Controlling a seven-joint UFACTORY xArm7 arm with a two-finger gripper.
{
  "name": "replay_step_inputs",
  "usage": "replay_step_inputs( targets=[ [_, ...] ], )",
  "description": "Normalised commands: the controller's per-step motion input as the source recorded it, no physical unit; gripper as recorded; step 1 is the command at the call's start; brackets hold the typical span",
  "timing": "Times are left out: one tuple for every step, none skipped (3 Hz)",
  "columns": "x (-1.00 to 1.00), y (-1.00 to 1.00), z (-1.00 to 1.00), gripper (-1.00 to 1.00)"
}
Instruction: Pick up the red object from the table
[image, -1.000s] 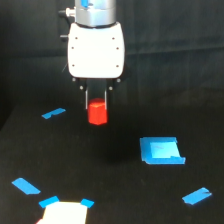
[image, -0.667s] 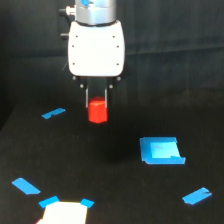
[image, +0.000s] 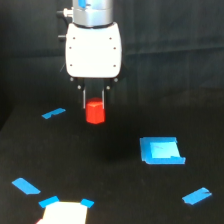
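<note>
Lying nearest the camera on the matte black table (image: 115, 190) is a white card (image: 62, 214) pinned with blue tape, with a loose blue tape strip (image: 25, 185) to the exterior view's left and another (image: 197, 195) to its right. Farther back sits the flat blue square piece (image: 161, 150), well apart from the task. Beyond it, the small bright red-orange block (image: 94, 112) hangs between the dark fingers (image: 84, 97) of the white hand (image: 94, 98), which are clamped on its top; I judge it clear of the table, though no shadow settles that. Judged from this, the lift is under way: next comes a steady straight rise, grip kept firm so the block cannot slip.
</note>
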Motion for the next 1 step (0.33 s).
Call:
replay_step_inputs(
  targets=[
    [0.37, -0.2, -0.14, -1.0]
  ],
)
